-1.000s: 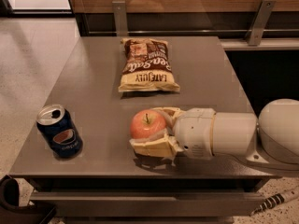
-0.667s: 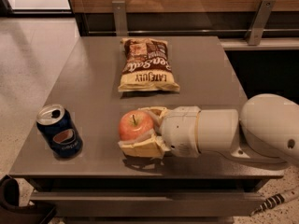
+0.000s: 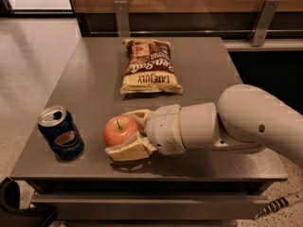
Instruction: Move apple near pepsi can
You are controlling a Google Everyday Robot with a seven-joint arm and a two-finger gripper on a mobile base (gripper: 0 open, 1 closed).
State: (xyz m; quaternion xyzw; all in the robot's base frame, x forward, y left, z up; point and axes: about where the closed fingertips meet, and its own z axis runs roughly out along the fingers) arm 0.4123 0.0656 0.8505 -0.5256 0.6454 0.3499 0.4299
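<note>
Apple (image 3: 120,130) clasped in the gripper (image 3: 119,132), just to the camera's right of the pepsi can (image 3: 61,134). Near the can, yet not touching it, with a narrow strip of bare table top (image 3: 203,65) between the two. Red-orange skin with paler yellowish patches, short dark stem pointing up.

Jaws clenched on the fruit from two sides. One cream-coloured finger (image 3: 127,150) low along the side nearer the camera, lying flat close to the table surface. The other finger curved over the far side, further from the camera than the can. Hard to tell whether the apple rests on the table or hangs barely above it.

Pepsi can upright, dark blue, silver top already opened, round logo partly turned toward the camera. Apart from the gripper, with nothing in contact with it.

White wrist and arm (image 3: 255,122) stretching away from the can toward the camera's right, thick rounded segments low over the table and reaching out beyond its right edge.

Brown-and-cream snack bag (image 3: 149,66) well beyond the can and to its right, lying flat further back on the table, printed text upside down to the camera. Well apart from can, apple and gripper alike.
</note>
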